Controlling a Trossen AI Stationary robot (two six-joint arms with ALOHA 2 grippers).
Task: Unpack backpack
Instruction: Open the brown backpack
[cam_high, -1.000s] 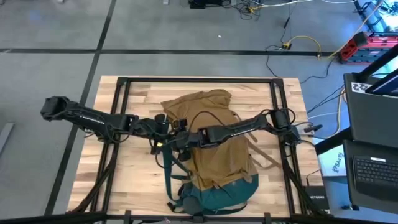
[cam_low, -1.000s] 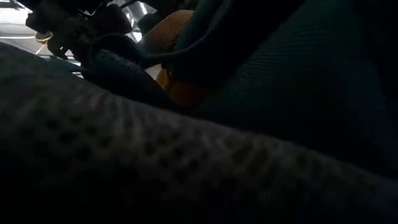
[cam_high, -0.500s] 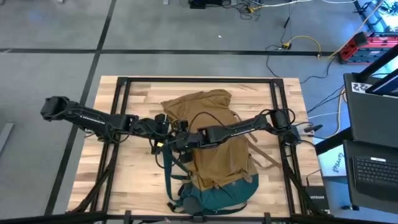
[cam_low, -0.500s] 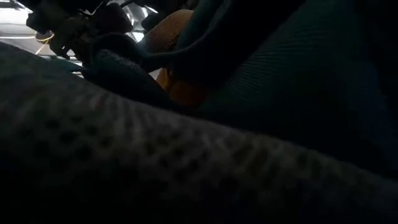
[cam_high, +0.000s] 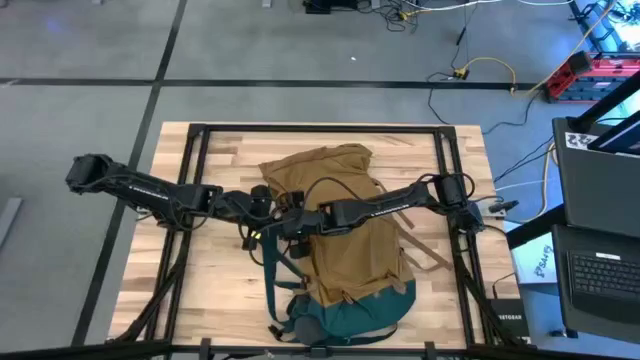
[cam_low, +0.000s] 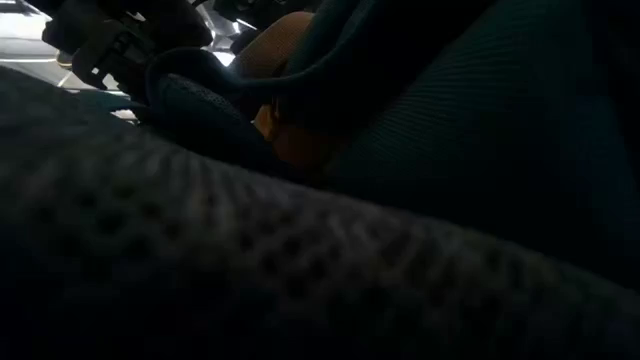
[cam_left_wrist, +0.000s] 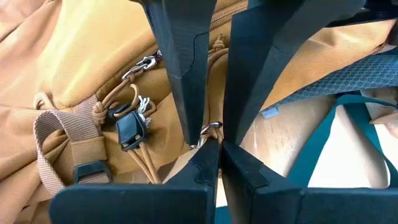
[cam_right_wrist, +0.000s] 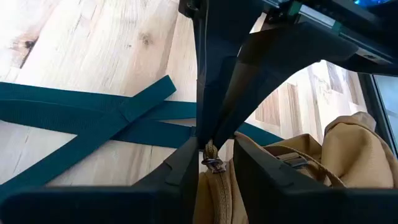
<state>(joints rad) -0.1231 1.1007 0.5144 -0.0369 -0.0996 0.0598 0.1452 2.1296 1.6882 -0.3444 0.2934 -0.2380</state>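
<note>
A backpack (cam_high: 345, 235) lies flat mid-table (cam_high: 200, 280). Both grippers meet at its left edge: the right gripper (cam_right_wrist: 211, 158) is clamped on a zipper pull (cam_right_wrist: 212, 163), the left gripper (cam_left_wrist: 211, 134) pinches another. Either small pull could slip free if tugged off the zipper's line.

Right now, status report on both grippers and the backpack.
Left gripper shut on a zipper pull. Right gripper shut on another pull. Backpack flat on table, nothing out yet.
</note>
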